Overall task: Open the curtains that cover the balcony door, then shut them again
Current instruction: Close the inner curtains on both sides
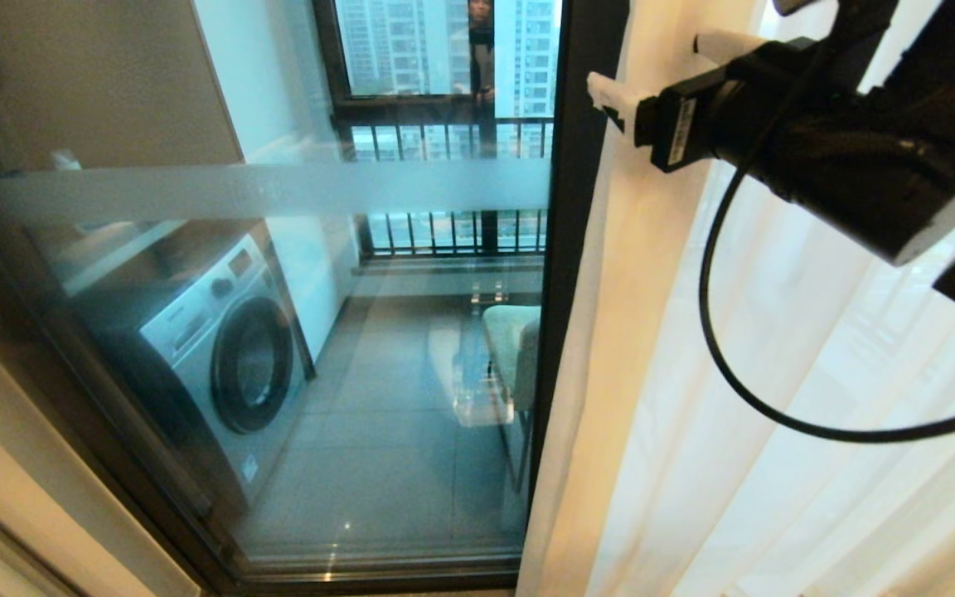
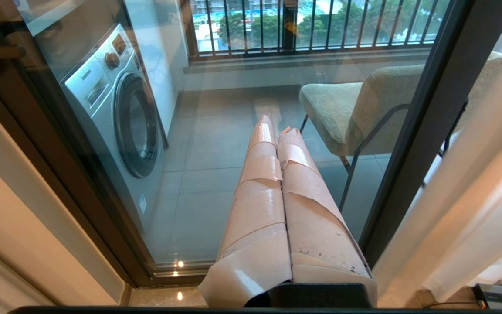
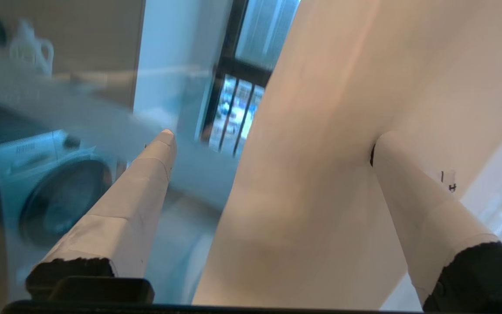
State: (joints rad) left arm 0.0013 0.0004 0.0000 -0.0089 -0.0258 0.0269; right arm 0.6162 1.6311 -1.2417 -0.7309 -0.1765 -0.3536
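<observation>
Your right hand (image 3: 273, 144) gapes wide, the curtains' (image 3: 320, 131) edge between its fingers (image 3: 146, 174), the balcony door (image 1: 278, 332) glass just beyond; your left hand (image 2: 277, 126) rests shut, empty.

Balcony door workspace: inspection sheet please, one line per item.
Surface: no work surface; tiled balcony floor behind the glass.
Job's things: balcony door glass uncovered on the left; curtains gathered on the right, cream drape edge at the door frame.
Clutter: nothing seen.
Grippers: right gripper raised at the drape edge, fingers spread either side of the fabric; left gripper low, facing the glass, fingers together, empty.
Cables: black cable looping from the right arm across the sheer.
Surroundings: washing machine, chair, railing outside.
</observation>
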